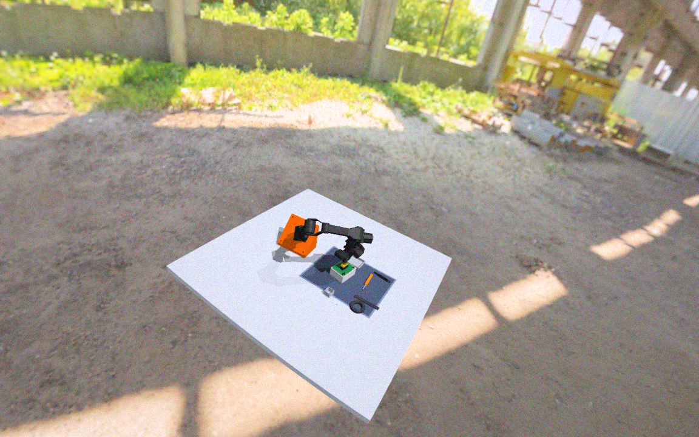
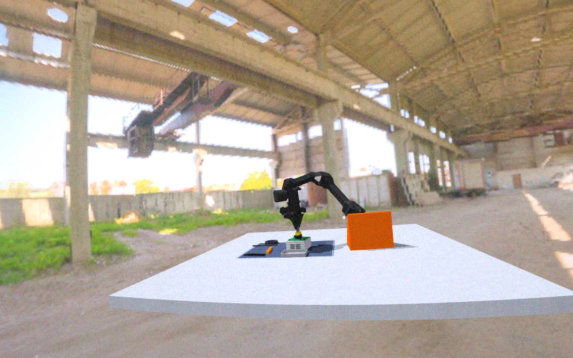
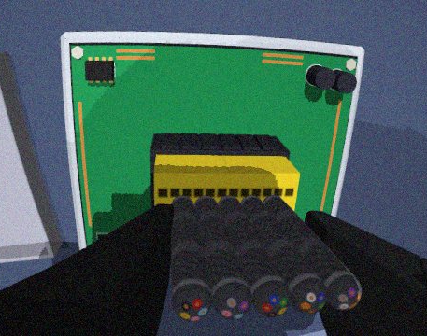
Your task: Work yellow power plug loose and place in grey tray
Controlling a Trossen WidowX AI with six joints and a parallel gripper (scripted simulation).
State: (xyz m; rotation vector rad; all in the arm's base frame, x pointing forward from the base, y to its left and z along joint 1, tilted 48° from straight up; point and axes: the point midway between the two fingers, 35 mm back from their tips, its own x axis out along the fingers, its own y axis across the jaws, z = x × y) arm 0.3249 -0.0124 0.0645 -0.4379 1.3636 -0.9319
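One gripper [image 1: 344,261] [image 2: 298,229] [image 3: 239,224] points down, clamping the yellow plug [image 1: 344,265] [image 2: 298,233] [image 3: 222,179].

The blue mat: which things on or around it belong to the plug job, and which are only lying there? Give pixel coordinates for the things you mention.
Job:
- yellow plug [image 1: 344,264] [image 2: 298,233] [image 3: 222,179]
- black socket [image 3: 218,144]
- circuit board [image 1: 349,267] [image 3: 204,103]
- grey tray [image 1: 360,264] [image 2: 294,254] [image 3: 12,177]

Lying about:
- orange-handled tool [image 1: 368,280] [image 2: 269,250]
- black ring [image 1: 351,308] [image 2: 271,241]
- two dark, slim items
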